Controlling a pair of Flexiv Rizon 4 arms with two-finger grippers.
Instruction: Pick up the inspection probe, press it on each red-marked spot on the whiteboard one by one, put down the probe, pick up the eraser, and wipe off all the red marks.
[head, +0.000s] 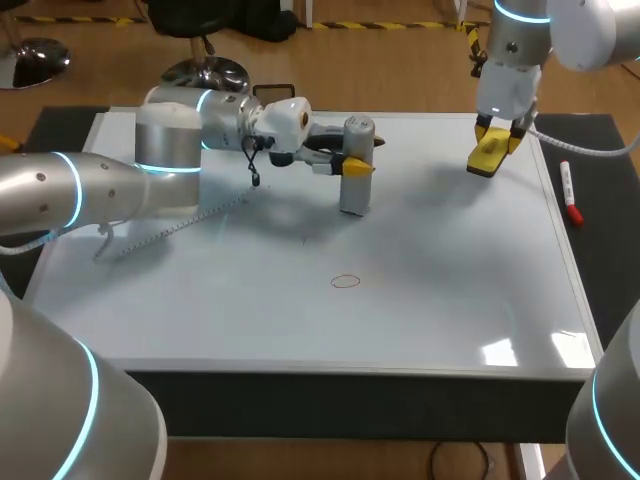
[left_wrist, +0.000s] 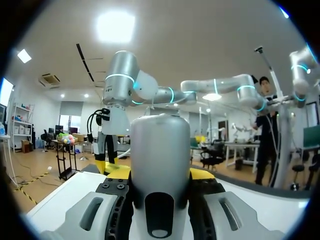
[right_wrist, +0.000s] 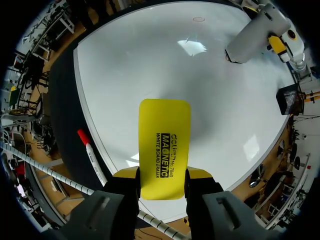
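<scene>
Over the whiteboard (head: 300, 330), toward its far middle, the inspection probe (head: 356, 196) is held upright, a grey cylinder with a rounded top. The left gripper (head: 356, 166) comes in over the whiteboard's left side and clasps the probe about halfway up. In the left wrist view its two yellow-tipped fingers press against the cylinder from either side, so the jaws are closed on the probe. The probe's lower end is at the board's surface or above it; I cannot tell whether it touches.

Nearer the whiteboard's front edge, a little to the near side of the probe and apart from it, one thin red mark (head: 345, 281) shows as a small oval outline on the white surface.

Above the whiteboard's far right corner hangs the right gripper (right_wrist: 162, 174), pointing down. Its jaws hold the yellow eraser (right_wrist: 164, 135) by one end, a finger on each long side, and the rest of the eraser sticks out ahead of the fingers. The eraser is raised clear of the board and well apart from both the probe and the red mark.

Just beside the whiteboard's right edge, a marker pen (head: 569, 194) with a red cap lies on the dark mat (head: 605, 170) that shows around the board, roughly parallel to that edge.
</scene>
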